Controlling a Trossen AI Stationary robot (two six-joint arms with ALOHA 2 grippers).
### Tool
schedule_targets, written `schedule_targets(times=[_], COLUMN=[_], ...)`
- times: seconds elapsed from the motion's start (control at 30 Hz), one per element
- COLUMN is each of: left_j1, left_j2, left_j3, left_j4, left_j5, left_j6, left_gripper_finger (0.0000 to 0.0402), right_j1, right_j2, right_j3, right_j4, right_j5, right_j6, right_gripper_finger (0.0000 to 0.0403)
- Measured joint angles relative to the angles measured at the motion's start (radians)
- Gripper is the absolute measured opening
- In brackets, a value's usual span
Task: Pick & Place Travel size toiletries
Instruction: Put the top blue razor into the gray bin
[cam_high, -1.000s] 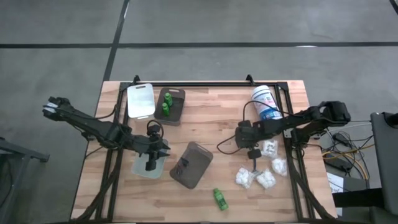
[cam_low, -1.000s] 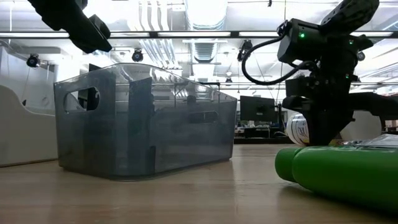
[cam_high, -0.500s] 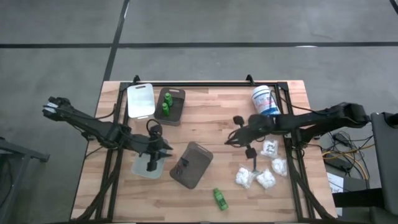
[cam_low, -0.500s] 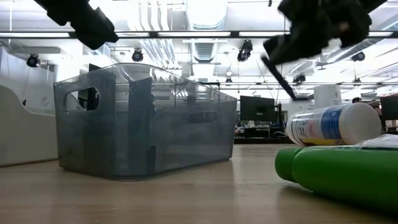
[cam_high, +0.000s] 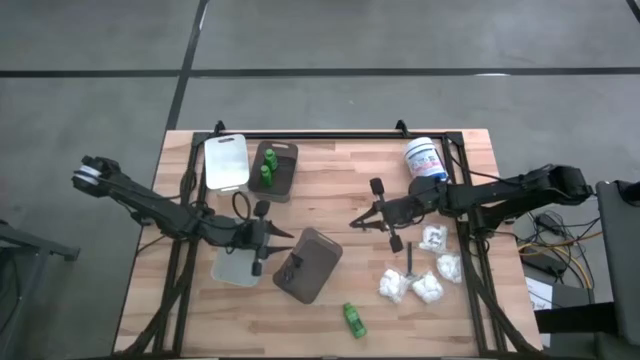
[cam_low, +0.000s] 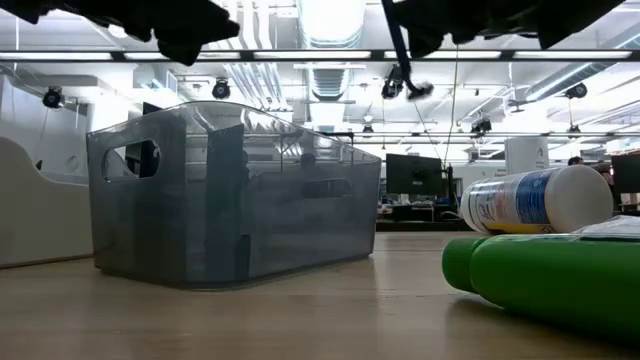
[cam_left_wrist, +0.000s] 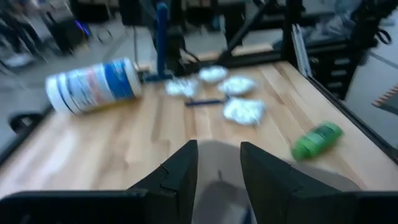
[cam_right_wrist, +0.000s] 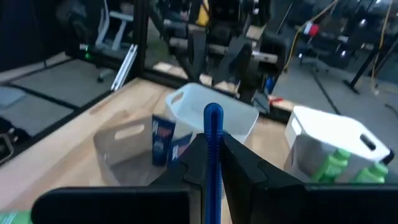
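My right gripper hangs above mid-table, pointing toward the left edge, shut on a slim blue stick. My left gripper is open with nothing between its fingers, just left of and above the dark grey tray. White packets, another stick and a green bottle lie on the table at the near right. More green bottles stand in the brown tray. My right gripper pinches the blue stick's shaft between its two fingers, which reach nearly level from the table's right and lie across it. The stick stands almost upright, its upper end above the fingers, lifted clear of the table.
A white tub with a blue label lies on its side at the far right. A white tray sits at the far left. A pale tray rests below my left arm. Bare wood lies between the grey tray and the packets.
My right gripper has risen from beside the packets with the stick, tipped from pointing down to nearly level and gone a little toward the table's left edge. My left gripper has tipped up from pointing down over the pale tray and now points toward the grey tray.
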Motion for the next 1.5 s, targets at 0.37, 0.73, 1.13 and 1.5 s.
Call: schedule_targets(times=[0.37,0.73,1.13,1.5], left_j1=[0.024,0.066,0.073,0.074], left_j2=[0.148,0.359,0.518,0.525], left_j3=[-0.020,0.081,0.221,0.238], left_j4=[0.338,0.538,0.536,0.536], left_j5=[-0.078,-0.167,-0.165,-0.164], left_j6=[0.057,0.083,0.146,0.097], left_gripper_finger=[0.0126,0.0126,0.0126,0.0126], right_j1=[0.000,0.003,0.038,0.064], right_j2=[0.107,0.236,0.326,0.328], right_j3=[0.000,0.001,0.001,0.003], right_j4=[0.316,0.528,0.680,0.714], right_j5=[0.000,0.000,0.000,0.000], right_j6=[0.028,0.076,0.106,0.072], right_gripper_finger=[0.0027,0.0027,0.0027,0.0027])
